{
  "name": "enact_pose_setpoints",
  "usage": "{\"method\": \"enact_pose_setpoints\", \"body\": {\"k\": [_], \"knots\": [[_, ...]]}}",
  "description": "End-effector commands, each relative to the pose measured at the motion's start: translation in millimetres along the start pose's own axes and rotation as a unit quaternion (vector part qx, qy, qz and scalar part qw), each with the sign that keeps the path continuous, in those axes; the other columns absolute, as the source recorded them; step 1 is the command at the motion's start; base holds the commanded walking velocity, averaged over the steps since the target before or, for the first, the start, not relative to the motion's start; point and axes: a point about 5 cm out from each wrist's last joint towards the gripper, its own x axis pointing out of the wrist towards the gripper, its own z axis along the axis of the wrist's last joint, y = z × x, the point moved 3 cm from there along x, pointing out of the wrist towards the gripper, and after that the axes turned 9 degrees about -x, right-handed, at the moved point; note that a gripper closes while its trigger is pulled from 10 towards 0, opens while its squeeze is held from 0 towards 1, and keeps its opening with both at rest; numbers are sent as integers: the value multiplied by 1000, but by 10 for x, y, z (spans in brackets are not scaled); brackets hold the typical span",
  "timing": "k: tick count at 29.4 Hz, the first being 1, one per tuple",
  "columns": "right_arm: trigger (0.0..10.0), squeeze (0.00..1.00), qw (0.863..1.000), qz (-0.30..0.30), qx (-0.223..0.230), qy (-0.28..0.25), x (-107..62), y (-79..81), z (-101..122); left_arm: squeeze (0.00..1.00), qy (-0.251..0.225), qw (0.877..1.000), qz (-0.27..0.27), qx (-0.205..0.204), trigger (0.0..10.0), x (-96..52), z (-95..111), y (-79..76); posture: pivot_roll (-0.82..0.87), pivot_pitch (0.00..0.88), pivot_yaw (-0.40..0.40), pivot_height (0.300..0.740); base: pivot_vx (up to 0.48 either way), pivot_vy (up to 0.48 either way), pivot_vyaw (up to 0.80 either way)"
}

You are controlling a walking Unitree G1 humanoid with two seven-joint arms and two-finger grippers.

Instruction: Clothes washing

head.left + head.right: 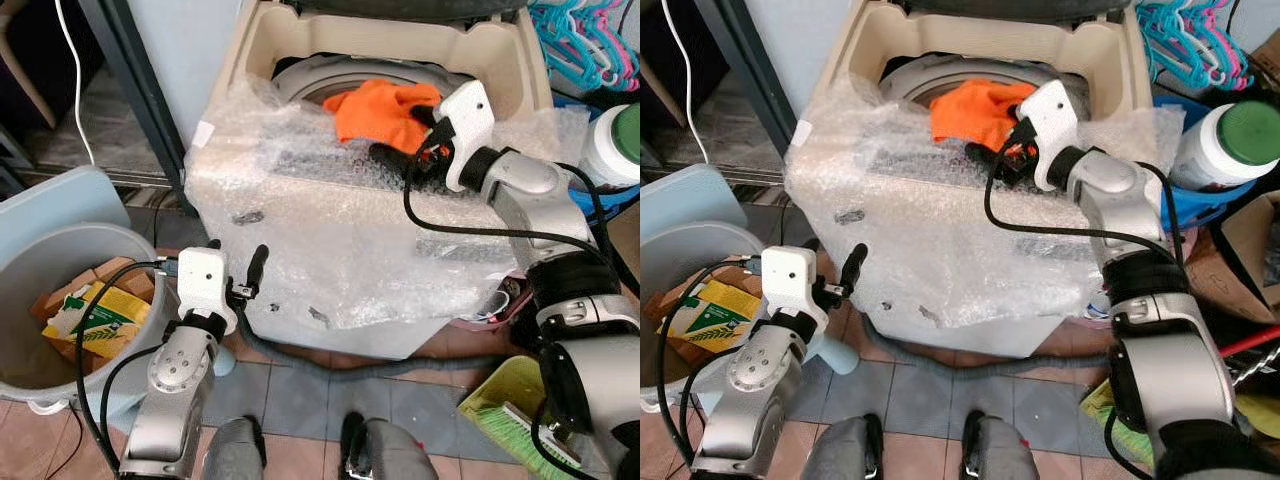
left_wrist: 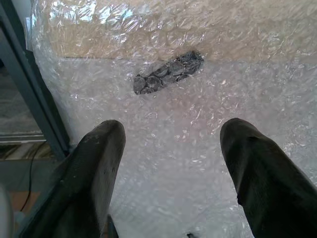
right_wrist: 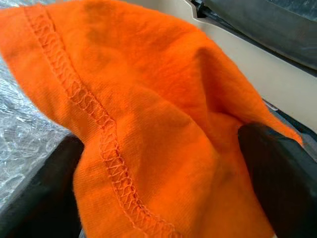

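Observation:
A beige top-loading washing machine (image 1: 300, 260), wrapped in bubble wrap, stands in front of me with its lid up and the drum (image 1: 310, 80) showing. An orange cloth (image 1: 385, 108) hangs bunched over the drum's front rim. My right gripper (image 1: 405, 135) reaches over the machine's top and is shut on the orange cloth (image 3: 148, 124), which fills the space between its black fingers (image 3: 277, 183). My left gripper (image 1: 237, 262) is held low before the machine's front left, open, facing the bubble wrap (image 2: 198, 99) with nothing between its fingers.
A grey bucket (image 1: 40, 255) holding cardboard boxes stands on the floor at left, a pale blue lid (image 1: 60, 195) behind it. A white jar with a green lid (image 1: 1230, 140) and plastic hangers (image 1: 1190, 40) sit at right. A grey hose (image 1: 330, 362) and green brush (image 1: 510, 410) lie below.

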Motion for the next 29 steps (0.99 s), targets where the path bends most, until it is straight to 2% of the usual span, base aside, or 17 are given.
{"method": "enact_pose_setpoints", "body": {"k": [1, 3, 6, 7, 8, 9, 10, 11, 15, 17, 18, 19, 21, 24, 26, 28, 29], "knots": [[10000, 1000, 993, -115, 36, -2, -30, -372, 95, 0, 2, 1000, 3, 5, 10000, -27, -1, 4, 0, 169, -20, 740, 0, 0, 0], [10000, 1000, 987, -146, 59, -32, -39, -491, 209, 0, 2, 1000, 6, 5, 10000, -28, -2, 19, 0, 170, -21, 740, 0, 0, 0], [10000, 1000, 986, -147, 58, -48, -43, -512, 271, 0, 3, 1000, 7, 5, 10000, -29, -5, 27, 0, 171, -23, 740, 0, 0, 0], [10000, 1000, 985, -142, 73, -67, -39, -507, 319, 0, 3, 1000, 8, 5, 10000, -30, -6, 29, -1, 171, -21, 740, 0, 0, 0], [10000, 839, 983, -138, 74, -92, -52, -508, 388, 0, 4, 1000, 8, 5, 10000, -31, -7, 30, -3, 171, -19, 740, 0, 0, 0], [10000, 820, 982, -128, 70, -123, -75, -497, 478, 0, 5, 1000, 8, 5, 10000, -30, -10, 34, -5, 170, -15, 740, 0, 0, 0], [10000, 820, 982, -128, 70, -123, -75, -497, 478, 0, 5, 1000, 8, 5, 10000, -30, -10, 34, -5, 170, -15, 740, 0, 0, 0], [10000, 435, 982, -104, 59, -145, -96, -453, 552, 0, 5, 1000, 7, 6, 10000, -27, -12, 36, -8, 167, -12, 740, 0, 0, 0], [10000, 427, 983, -58, 54, -168, -121, -355, 626, 0, 6, 1000, 6, 6, 10000, -21, -14, 39, -11, 164, -10, 740, 0, 0, 0], [10000, 510, 981, 60, 75, -171, -189, -90, 604, 0, 6, 1000, 6, 7, 10000, -4, -12, 45, -13, 157, -12, 740, 0, 0, 0], [10000, 1000, 973, 132, 78, -171, -281, 86, 572, 0, 5, 1000, 6, 7, 10000, 4, -7, 47, -13, 156, -12, 740, 0, 0, 0], [10000, 1000, 967, 178, 81, -161, -359, 219, 501, 0, 4, 1000, 6, 6, 10000, 10, -3, 47, -10, 154, -12, 740, 0, 0, 0], [10000, 1000, 960, 225, 95, -136, -470, 386, 353, 0, 3, 1000, 8, 6, 10000, 14, 1, 50, -9, 152, -11, 740, 0, 0, 0], [10000, 1000, 962, 229, 77, -129, -495, 431, 295, 0, 3, 1000, 8, 6, 10000, 9, -1, 52, -8, 151, -8, 740, 0, 0, 0], [10000, 1000, 975, 184, 31, -118, -471, 387, 223, 0, 5, 1000, 8, 8, 10000, 0, -11, 64, -13, 146, 0, 740, 0, 0, 0], [10000, 1000, 980, 157, 14, -118, -454, 348, 214, 0, 6, 1000, 8, 9, 10000, 0, -13, 70, -16, 144, 3, 740, 0, 0, 0], [10000, 1000, 988, 88, -11, -125, -427, 241, 254, 0, 5, 1000, 6, 10, 10000, 14, -7, 74, -23, 141, 8, 740, 0, 0, 0]]}}
